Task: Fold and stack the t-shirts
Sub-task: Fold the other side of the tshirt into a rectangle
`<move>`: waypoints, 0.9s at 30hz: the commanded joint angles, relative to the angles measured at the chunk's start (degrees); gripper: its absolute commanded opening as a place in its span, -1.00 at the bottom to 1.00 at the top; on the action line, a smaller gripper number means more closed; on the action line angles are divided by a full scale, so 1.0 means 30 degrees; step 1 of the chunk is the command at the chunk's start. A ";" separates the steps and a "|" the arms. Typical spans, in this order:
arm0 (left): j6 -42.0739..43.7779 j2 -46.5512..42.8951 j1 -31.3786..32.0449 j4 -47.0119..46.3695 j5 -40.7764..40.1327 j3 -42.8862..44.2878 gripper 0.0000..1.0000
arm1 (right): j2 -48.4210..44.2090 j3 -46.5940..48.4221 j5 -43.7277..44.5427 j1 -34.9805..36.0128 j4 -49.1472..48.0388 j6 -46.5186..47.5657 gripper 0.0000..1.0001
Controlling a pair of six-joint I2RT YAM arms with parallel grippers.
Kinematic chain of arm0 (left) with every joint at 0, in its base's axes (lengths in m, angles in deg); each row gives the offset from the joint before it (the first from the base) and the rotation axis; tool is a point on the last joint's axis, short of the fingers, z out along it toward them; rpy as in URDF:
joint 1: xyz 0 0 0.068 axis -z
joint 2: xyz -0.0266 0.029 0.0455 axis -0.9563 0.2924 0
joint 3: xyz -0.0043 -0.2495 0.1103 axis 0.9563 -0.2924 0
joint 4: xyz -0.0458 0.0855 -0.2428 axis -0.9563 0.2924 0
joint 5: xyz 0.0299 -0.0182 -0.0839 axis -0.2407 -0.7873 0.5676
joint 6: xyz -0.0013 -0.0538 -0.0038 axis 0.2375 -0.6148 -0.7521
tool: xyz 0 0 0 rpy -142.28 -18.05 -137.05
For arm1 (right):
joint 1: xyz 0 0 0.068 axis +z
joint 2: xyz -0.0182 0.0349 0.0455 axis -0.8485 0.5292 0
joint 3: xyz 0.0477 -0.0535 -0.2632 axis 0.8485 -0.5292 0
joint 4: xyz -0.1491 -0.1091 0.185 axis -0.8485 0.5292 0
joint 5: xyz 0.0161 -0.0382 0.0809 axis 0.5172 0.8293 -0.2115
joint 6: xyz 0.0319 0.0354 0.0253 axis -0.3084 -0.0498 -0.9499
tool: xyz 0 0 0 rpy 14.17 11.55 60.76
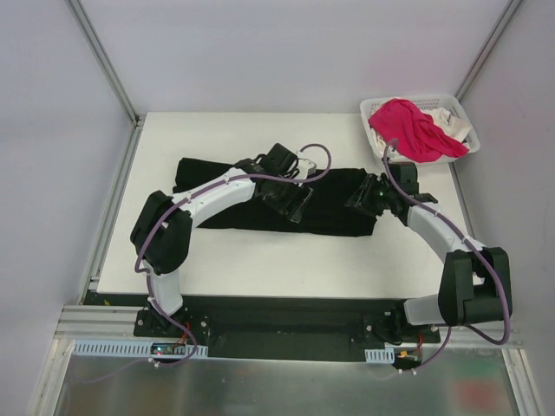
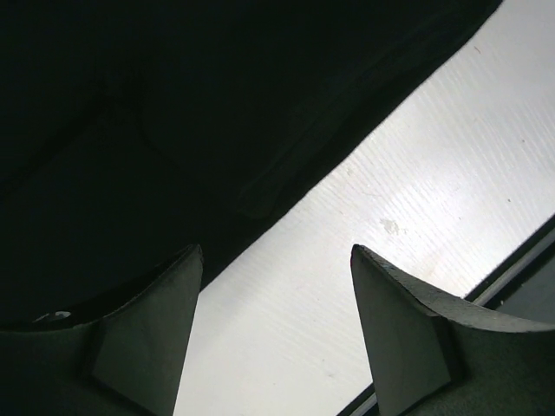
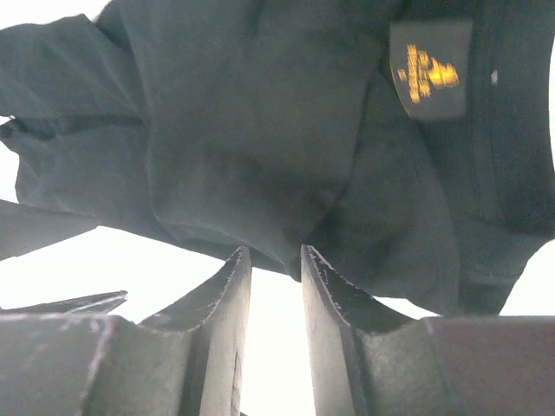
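Observation:
The black t-shirt (image 1: pixel 204 173) lies as a long folded strip across the middle of the table; its daisy print is hidden. My left gripper (image 1: pixel 295 204) hovers over the strip's middle, open and empty. In the left wrist view (image 2: pixel 276 260) it straddles the near edge of the black cloth (image 2: pixel 173 113). My right gripper (image 1: pixel 364 195) is at the strip's right end. Its jaws (image 3: pixel 276 256) are nearly closed, hovering empty over the shirt (image 3: pixel 243 113) near its yellow-printed neck label (image 3: pixel 429 69). The pink t-shirt (image 1: pixel 408 130) and the white one (image 1: pixel 447 121) lie in the basket.
The white lattice basket (image 1: pixel 373 108) stands at the table's back right corner. Bare white table (image 1: pixel 260 260) shows in front of the strip and also behind it. A dark rail (image 2: pixel 520 260) runs along the table's edge. Grey walls enclose the table.

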 commanded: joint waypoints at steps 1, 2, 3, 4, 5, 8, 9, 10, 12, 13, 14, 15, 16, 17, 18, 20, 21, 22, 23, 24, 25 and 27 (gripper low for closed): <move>0.0999 0.0740 -0.0113 0.0221 -0.2153 0.2035 0.36 | 0.1808 0.2900 -0.0175 0.0070 0.0188 0.0472 -0.38; 0.1148 0.1066 -0.0172 0.0279 -0.2361 0.3055 0.36 | 0.2342 0.3804 -0.0324 0.0128 -0.0103 0.0414 -0.41; 0.1266 0.1330 -0.0318 0.0309 -0.2450 0.3471 0.36 | 0.2985 0.4219 -0.0355 0.0128 -0.0193 0.0385 -0.43; 0.1296 0.1913 -0.0493 0.0309 -0.2393 0.3882 0.36 | 0.3891 0.4658 -0.0326 0.0157 -0.0223 0.0442 -0.44; 0.1267 0.2180 -0.0843 0.0338 -0.2102 0.4669 0.36 | 0.4364 0.5272 -0.0297 0.0129 -0.0397 0.0385 -0.44; 0.0974 0.2883 -0.1488 0.0280 -0.1544 0.5697 0.35 | 0.5942 0.6154 -0.0530 0.0187 -0.0778 0.0326 -0.46; 0.1061 0.3030 -0.1549 0.0280 -0.1543 0.5905 0.35 | 0.6328 0.6766 -0.0618 0.0274 -0.0809 0.0210 -0.47; 0.1149 0.3438 -0.1637 0.0280 -0.1572 0.6139 0.35 | 0.6795 0.7033 -0.0822 0.0304 -0.0925 0.0151 -0.49; 0.1412 0.3850 -0.1899 0.0280 -0.1513 0.6872 0.35 | 0.8143 0.8083 -0.0940 0.0392 -0.1072 0.0004 -0.55; 0.1442 0.4229 -0.2017 0.0280 -0.1455 0.7077 0.35 | 0.8525 0.8467 -0.1115 0.0537 -0.1043 0.0003 -0.56; 0.1443 0.4494 -0.2134 0.0280 -0.1368 0.7572 0.35 | 0.9312 0.8848 -0.1117 0.0597 -0.1043 -0.0055 -0.56; 0.1414 0.4816 -0.2397 0.0280 -0.0961 0.7722 0.35 | 0.9668 0.9200 -0.1233 0.0655 -0.1014 -0.0142 -0.56; 0.1355 0.4993 -0.2573 0.0309 -0.0783 0.7898 0.36 | 0.9990 0.9871 -0.1379 0.0801 -0.1014 -0.0201 -0.57; 0.1268 0.5198 -0.2691 0.0280 -0.0549 0.8276 0.35 | 1.0371 1.0196 -0.1497 0.0889 -0.0956 -0.0318 -0.56; 0.1209 0.5345 -0.2837 0.0280 -0.0285 0.8396 0.35 | 1.0867 1.0577 -0.1556 0.0977 -0.0839 -0.0348 -0.56; 0.1208 0.5843 -0.3101 0.0280 0.0009 0.8834 0.35 | 1.1310 1.1252 -0.1528 0.1211 -0.0838 -0.0553 -0.56; 0.1266 0.6134 -0.3160 0.0280 0.0097 0.8924 0.36 | 1.1718 1.1457 -0.1469 0.1270 -0.0838 -0.0611 -0.56; 0.1325 0.6311 -0.3306 0.0280 0.0301 0.9157 0.36 | 1.1925 1.1633 -0.1439 0.1387 -0.0838 -0.0728 -0.56; 0.1354 0.6458 -0.3365 0.0280 0.0390 0.9217 0.36 | 1.2130 1.2012 -0.1497 0.1446 -0.0838 -0.0787 -0.57; 0.1326 0.6721 -0.3424 0.0280 0.0449 0.9247 0.36 | 1.2364 1.2161 -0.1527 0.1447 -0.0809 -0.0846 -0.57; 0.1296 0.6839 -0.3541 0.0280 0.0653 0.9276 0.36 | 1.2686 1.2308 -0.1585 0.1476 -0.0809 -0.0904 -0.56; 0.1180 0.7132 -0.3629 0.0280 0.0772 0.9276 0.36 | 1.2922 1.2513 -0.1527 0.1476 -0.0838 -0.1022 -0.56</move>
